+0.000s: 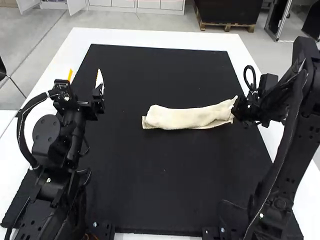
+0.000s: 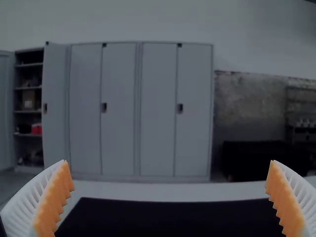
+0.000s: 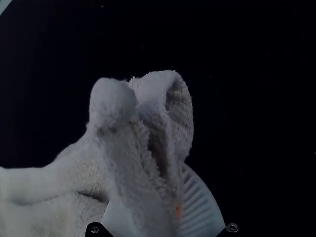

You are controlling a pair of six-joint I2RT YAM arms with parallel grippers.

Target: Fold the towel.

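The towel [image 1: 182, 118] lies in a long strip on the black mat [image 1: 165, 170], one end pinched tight by the right gripper [image 1: 237, 106], maybe so it can be folded over, while the left gripper [image 2: 169, 164], empty with fingers spread wide, is well away, likely to leave room.

**How I see my counter [image 1: 150, 40]: one high view, two from my wrists**

The high view looks forward and down from above and behind my left arm [image 1: 72, 130] and right arm [image 1: 295, 145], far enough back to take in most of the mat [image 1: 165, 165]. My left wrist view faces out nearly level, past my left fingers [image 1: 99, 79], over the mat toward distant cabinets [image 2: 121, 113]. My right wrist view looks down, very close to the towel [image 1: 190, 116]. It shares the towel's right-arm end with the high view; all three show some mat.
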